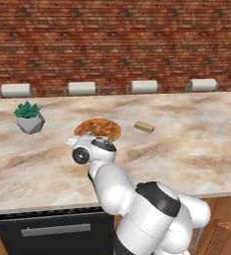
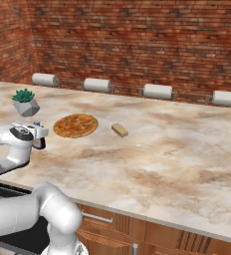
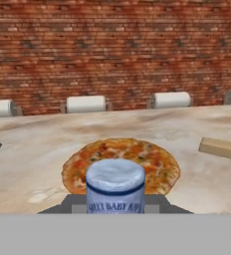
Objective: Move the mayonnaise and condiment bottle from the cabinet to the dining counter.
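My pincer [image 2: 39,139] is clenched on the condiment bottle, holding it upright just over the dining counter [image 1: 187,144] so it lands standing; the pizza [image 3: 121,162] lies at twelve o'clock, the wooden block [image 3: 221,148] near two

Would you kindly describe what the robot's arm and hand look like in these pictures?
The arm is made of glossy white, rounded segments joined by dark grey to black bands. A round black cap with a pale centre sits on the wrist joint. The hand is white and boxy with dark fingers. No loose cables or lettering show on the arm.
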Controlling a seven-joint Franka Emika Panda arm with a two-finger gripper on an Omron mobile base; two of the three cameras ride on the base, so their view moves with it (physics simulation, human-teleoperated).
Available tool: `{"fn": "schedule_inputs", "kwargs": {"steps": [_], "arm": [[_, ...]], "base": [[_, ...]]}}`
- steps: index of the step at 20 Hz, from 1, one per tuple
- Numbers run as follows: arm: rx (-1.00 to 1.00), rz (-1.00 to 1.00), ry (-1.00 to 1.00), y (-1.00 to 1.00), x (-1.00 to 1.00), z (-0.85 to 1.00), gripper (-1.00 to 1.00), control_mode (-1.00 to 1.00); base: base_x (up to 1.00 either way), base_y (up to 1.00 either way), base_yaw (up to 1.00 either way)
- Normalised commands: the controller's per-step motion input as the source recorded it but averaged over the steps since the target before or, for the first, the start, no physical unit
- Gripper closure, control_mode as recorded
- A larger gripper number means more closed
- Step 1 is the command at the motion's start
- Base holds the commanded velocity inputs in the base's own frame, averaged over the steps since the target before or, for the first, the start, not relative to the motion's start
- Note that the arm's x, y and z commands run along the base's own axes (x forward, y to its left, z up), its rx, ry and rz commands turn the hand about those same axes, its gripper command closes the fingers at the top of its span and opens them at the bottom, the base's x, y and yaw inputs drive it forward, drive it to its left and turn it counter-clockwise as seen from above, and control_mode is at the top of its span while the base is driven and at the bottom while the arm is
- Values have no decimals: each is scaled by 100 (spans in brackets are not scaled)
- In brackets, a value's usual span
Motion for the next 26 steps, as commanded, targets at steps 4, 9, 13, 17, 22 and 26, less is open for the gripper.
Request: {"fn": "schedule_inputs", "kwargs": {"steps": [4,9,13,17,22,26], "arm": [[0,0,-6,10,13,-21,100,-100],[0,0,-5,8,6,-23,100,-100],[0,0,-4,5,0,-19,100,-100],[0,0,-3,4,1,-23,100,-100],[0,0,0,6,8,-30,100,-100],[0,0,0,17,16,-37,100,-100]], "base": [[0,0,0],[0,0,0],[0,0,0],[0,0,0],[0,0,0],[0,0,0]]}}
